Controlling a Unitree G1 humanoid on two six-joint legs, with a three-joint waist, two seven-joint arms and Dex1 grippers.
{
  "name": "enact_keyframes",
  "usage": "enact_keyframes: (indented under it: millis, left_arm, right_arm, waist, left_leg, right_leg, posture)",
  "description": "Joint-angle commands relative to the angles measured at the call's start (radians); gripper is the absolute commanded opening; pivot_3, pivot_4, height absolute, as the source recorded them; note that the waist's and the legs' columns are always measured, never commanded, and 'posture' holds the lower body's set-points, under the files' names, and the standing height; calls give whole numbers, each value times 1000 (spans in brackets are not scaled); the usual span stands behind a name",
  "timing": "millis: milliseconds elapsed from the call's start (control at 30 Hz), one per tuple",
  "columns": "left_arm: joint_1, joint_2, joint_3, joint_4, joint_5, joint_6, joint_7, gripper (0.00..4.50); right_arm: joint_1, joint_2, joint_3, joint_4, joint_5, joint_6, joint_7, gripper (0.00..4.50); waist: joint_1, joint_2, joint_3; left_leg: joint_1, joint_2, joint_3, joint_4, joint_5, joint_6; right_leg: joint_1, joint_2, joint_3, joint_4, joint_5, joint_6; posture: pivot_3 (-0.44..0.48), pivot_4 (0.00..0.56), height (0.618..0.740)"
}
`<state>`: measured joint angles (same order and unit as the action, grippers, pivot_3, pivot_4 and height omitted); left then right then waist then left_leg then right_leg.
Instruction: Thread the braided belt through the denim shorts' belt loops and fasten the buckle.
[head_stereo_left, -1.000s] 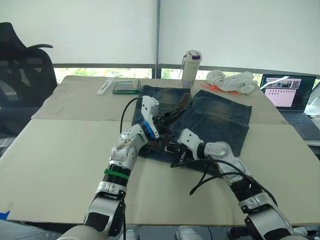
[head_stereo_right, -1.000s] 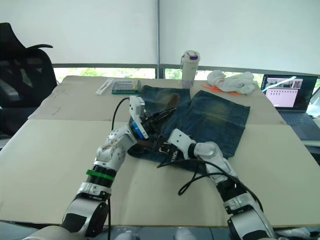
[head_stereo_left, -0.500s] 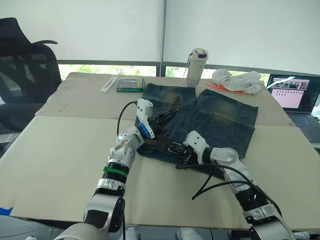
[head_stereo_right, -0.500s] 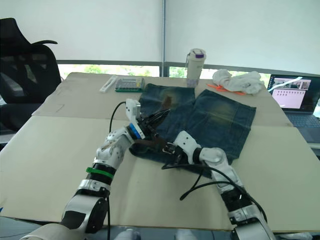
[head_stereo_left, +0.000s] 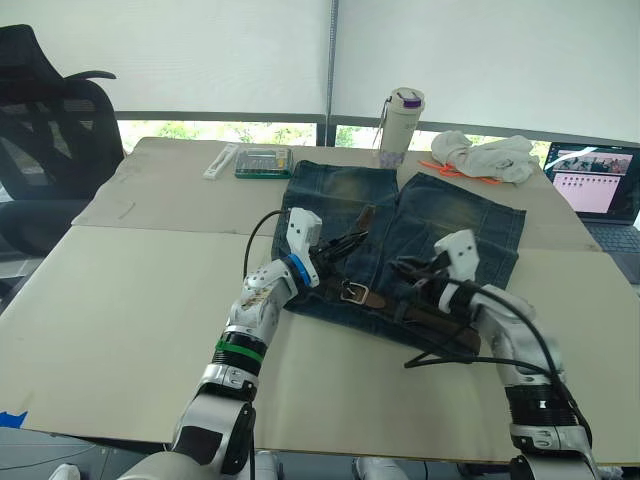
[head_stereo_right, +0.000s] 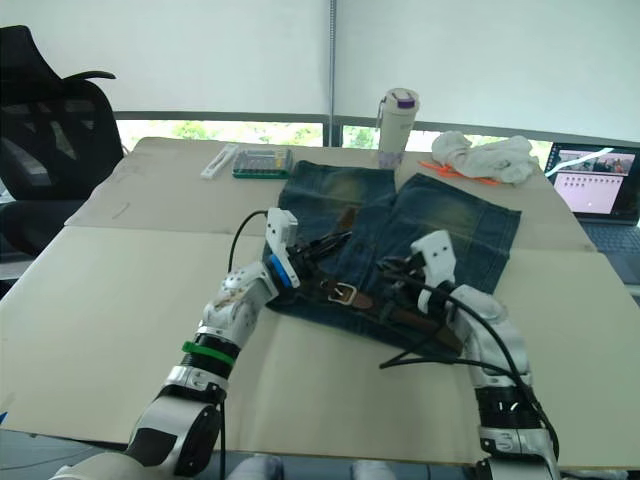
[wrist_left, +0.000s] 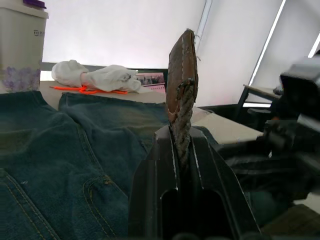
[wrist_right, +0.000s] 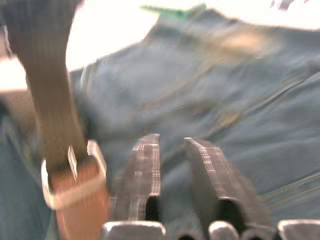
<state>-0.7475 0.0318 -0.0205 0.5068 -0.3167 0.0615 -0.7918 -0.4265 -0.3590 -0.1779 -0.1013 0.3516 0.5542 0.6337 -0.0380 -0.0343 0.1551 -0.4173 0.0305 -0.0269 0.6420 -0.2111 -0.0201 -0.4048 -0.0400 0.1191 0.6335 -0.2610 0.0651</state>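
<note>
The denim shorts (head_stereo_left: 440, 225) lie flat on the table with the waistband toward me. The braided belt (head_stereo_left: 420, 318) runs along that waistband, and its pale metal buckle (head_stereo_left: 352, 292) rests on the denim left of centre. My left gripper (head_stereo_left: 348, 244) is shut on the belt's brown tip (wrist_left: 182, 95) and holds it up above the left leg. To the right of the buckle, my right gripper (head_stereo_left: 407, 270) hovers just over the shorts, open and empty. The buckle (wrist_right: 75, 177) lies beside its fingers. The belt loops are too small to make out.
A white bottle (head_stereo_left: 403, 125), a white cloth (head_stereo_left: 490, 157) and an open laptop (head_stereo_left: 595, 180) stand at the back right. A green box (head_stereo_left: 263, 162) lies at the back left, with a black chair (head_stereo_left: 50, 110) beyond. A black cable (head_stereo_left: 450, 358) hangs from my right arm.
My right gripper has left the buckle and swung to the right, above the shorts. The left gripper still holds the belt tip. The camera has shifted.
</note>
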Motion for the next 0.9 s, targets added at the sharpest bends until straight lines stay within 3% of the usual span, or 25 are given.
enact_keyframes:
  millis: [33,167,233,633,900]
  left_arm:
    - [-3,-8,-31,-33,51,-60,31,0]
    - [-6,-16,-59,-20,109,-104,74,0]
    - [-8,-20,-72,-16,139,-130,99,0]
    - [7,-16,-124,-4,247,-230,176,0]
    - [22,-18,-125,-13,239,-239,179,0]
  right_arm:
    - [-35,47,-61,-147,150,116,-81,2597]
    - [-77,116,-101,-212,263,224,-202,4083]
    - [-90,147,-112,-221,308,268,-254,4403]
    - [-180,269,-156,-137,419,372,-512,4403]
    - [-197,294,-173,-112,464,382,-599,1842]
  waist:
    - [-1,0,0]
    - [-1,0,0]
    - [1,1,0]
    - [-2,1,0]
    - [-3,1,0]
  left_leg:
    - [0,0,0,0,0,0]
    - [0,-1,0,1,0,0]
    - [0,-1,0,1,0,0]
    - [-3,-1,0,1,0,0]
    - [-3,-1,0,1,0,0]
  right_leg:
    - [0,0,0,0,0,0]
    - [0,-1,0,0,1,1]
    - [0,-1,0,1,1,1]
    - [-2,-1,0,1,1,1]
    - [-2,-1,-1,1,1,1]
  posture:
    - [0,150,737]
    - [0,150,737]
    - [0,150,737]
    - [0,150,737]
    - [0,150,737]
